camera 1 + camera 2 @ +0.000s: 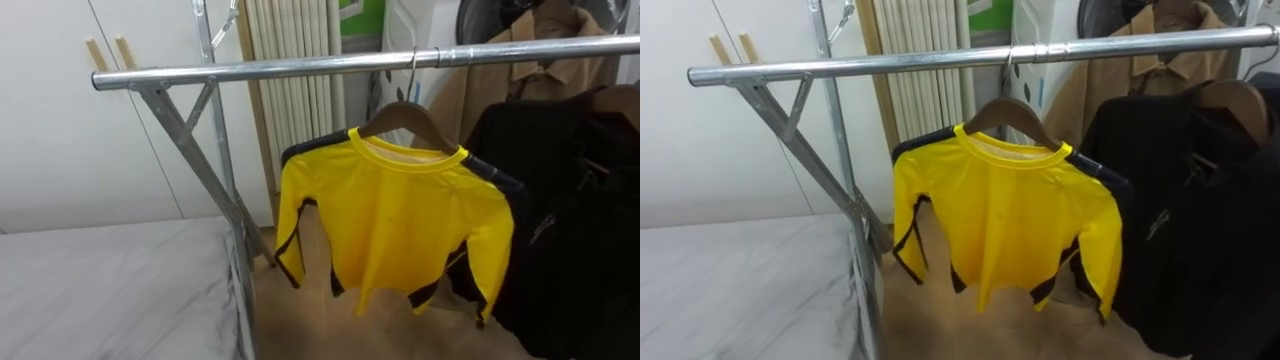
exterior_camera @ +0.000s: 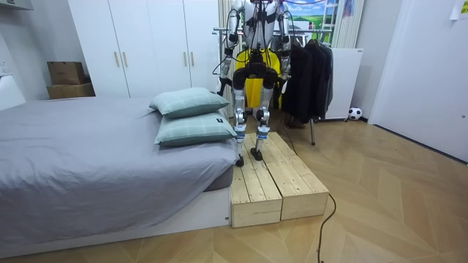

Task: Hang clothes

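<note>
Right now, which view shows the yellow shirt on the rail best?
The left eye view: the yellow shirt hangs whole on its wooden hanger from the rail. The right eye view shows nearly the same. In the room view the robot hides most of it.

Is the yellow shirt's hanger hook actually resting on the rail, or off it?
Touching. The left eye view shows the hook of the hanger curving over the top of the rail, with the yellow shirt hanging below.
</note>
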Controlling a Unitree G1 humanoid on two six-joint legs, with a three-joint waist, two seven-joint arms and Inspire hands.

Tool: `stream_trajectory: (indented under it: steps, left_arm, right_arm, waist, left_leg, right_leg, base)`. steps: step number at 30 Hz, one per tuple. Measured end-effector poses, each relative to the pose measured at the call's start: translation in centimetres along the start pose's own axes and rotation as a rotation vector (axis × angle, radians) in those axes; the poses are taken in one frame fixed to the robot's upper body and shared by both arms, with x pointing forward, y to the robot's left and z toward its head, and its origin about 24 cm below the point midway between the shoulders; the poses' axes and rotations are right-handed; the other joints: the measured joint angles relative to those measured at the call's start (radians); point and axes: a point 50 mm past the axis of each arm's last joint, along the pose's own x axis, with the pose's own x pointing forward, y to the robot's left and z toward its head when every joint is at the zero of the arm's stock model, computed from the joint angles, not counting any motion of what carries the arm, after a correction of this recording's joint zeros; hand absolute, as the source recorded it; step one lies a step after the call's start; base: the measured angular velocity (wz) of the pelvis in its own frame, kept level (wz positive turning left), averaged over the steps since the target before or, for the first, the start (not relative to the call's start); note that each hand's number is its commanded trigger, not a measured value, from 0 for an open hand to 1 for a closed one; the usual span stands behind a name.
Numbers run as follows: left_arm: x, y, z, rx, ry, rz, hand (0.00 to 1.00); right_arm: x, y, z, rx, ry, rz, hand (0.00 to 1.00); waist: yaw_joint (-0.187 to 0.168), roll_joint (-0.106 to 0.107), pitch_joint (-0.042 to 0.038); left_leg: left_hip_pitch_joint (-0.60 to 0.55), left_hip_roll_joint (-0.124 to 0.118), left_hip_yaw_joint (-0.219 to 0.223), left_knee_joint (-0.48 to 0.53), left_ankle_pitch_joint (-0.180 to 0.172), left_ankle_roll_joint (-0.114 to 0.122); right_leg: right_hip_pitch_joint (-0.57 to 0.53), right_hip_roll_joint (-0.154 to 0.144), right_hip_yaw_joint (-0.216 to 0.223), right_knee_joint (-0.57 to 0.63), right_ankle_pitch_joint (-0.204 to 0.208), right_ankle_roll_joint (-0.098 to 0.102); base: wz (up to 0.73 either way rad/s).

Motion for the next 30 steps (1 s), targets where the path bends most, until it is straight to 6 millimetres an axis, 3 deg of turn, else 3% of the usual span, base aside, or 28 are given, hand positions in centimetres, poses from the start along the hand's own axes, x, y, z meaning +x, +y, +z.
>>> stream_trajectory:
  steps: [23,30]
  left_arm:
    - [-0.01,0.05,-0.08,-0.007,0.005,0.004,0.00]
    - [0.00,0.02,-0.06,-0.008,0.003,0.013,0.00]
  right_arm:
    - [0.27,0.42,0.32,-0.041,0.013,0.002,0.00]
    - [0.42,0.66,0.75,-0.046,0.003,0.007,0.00]
  waist:
    - [0.003,0.004,0.0026]
    - [0.003,0.005,0.0001]
  left_leg:
    - [0.000,0.001,-0.002,0.000,-0.001,0.000]
    - [-0.001,0.001,-0.001,0.003,-0.001,0.000]
  right_leg:
    - [0.001,0.000,0.000,-0.001,-0.002,-0.002]
    - [0.003,0.000,-0.004,0.001,-0.003,-0.004]
  base:
    - [0.00]
    - [0.00]
